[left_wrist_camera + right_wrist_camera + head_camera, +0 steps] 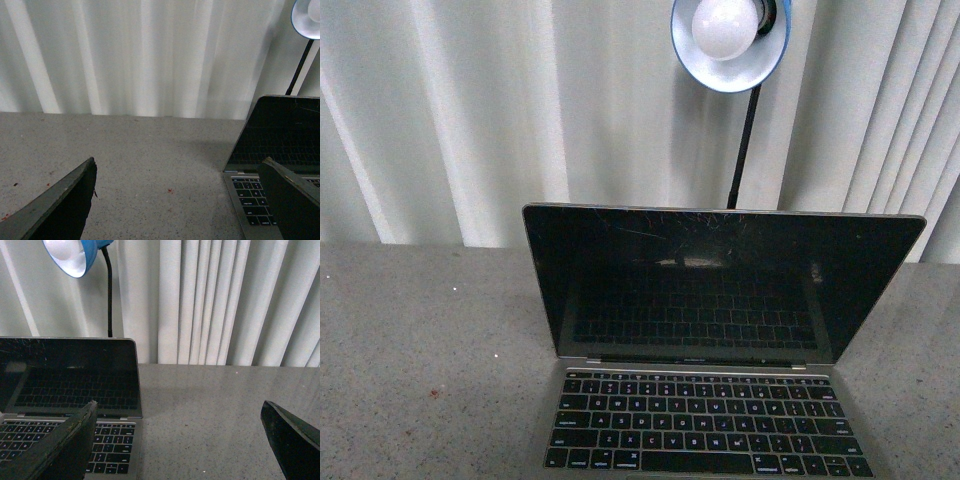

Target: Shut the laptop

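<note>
One laptop (720, 330) sits open on the grey speckled counter (420, 350), in the middle of the front view and slightly to the right. Its keyboard faces the robot and its near edge is cut off by the frame. The slim silver-grey base carries black keys. The glossy black screen stands up from the hinge, leaning a little forward. The screen is dark, finely scratched near its top edge, and mirrors the keyboard below it.

Behind the laptop a desk lamp (730, 45) with a blue shade and a white bulb hangs over the lid on a thin black stem. Pale vertical blinds (470, 120) fill the background.

Neither arm shows in the front view. In the left wrist view the left claw (180, 162) is spread wide and holds nothing, with bare counter between its dark fingers (60, 210). One finger overlaps the left corner of the laptop (280, 135), and contact cannot be told. A few small reddish specks dot the counter here.

In the right wrist view the right claw (179, 404) is likewise spread wide and empty. One finger (65, 445) overlaps the right side of the laptop (70, 370) keyboard, and whether it touches cannot be told. The other finger lies over open counter beside the machine.
</note>
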Available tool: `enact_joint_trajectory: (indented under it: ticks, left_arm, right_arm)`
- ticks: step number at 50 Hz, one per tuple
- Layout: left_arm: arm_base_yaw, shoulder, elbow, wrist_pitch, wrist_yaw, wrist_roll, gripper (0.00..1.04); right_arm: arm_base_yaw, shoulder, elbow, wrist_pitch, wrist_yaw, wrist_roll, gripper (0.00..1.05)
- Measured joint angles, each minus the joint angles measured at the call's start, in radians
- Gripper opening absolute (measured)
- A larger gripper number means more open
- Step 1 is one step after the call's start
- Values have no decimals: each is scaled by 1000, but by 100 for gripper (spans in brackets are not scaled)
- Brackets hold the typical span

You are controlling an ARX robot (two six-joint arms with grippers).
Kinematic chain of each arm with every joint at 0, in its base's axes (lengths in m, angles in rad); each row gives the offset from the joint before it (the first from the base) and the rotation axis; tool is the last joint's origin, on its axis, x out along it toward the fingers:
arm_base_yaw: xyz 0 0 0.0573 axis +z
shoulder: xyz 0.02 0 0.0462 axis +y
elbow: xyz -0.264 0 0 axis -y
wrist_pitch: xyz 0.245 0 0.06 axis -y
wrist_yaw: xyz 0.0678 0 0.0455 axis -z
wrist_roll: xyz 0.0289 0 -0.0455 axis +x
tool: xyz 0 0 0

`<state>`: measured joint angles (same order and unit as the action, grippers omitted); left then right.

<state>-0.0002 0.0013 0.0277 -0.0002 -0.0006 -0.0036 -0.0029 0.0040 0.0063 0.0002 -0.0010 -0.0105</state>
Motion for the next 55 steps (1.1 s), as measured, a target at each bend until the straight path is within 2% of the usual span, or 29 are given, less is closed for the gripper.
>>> enact_joint_trajectory:
  ticks: [55]
  left_arm:
    - [0, 0, 0, 0, 0, 0, 98]
  right_arm:
    - [0, 0, 0, 0, 0, 0, 97]
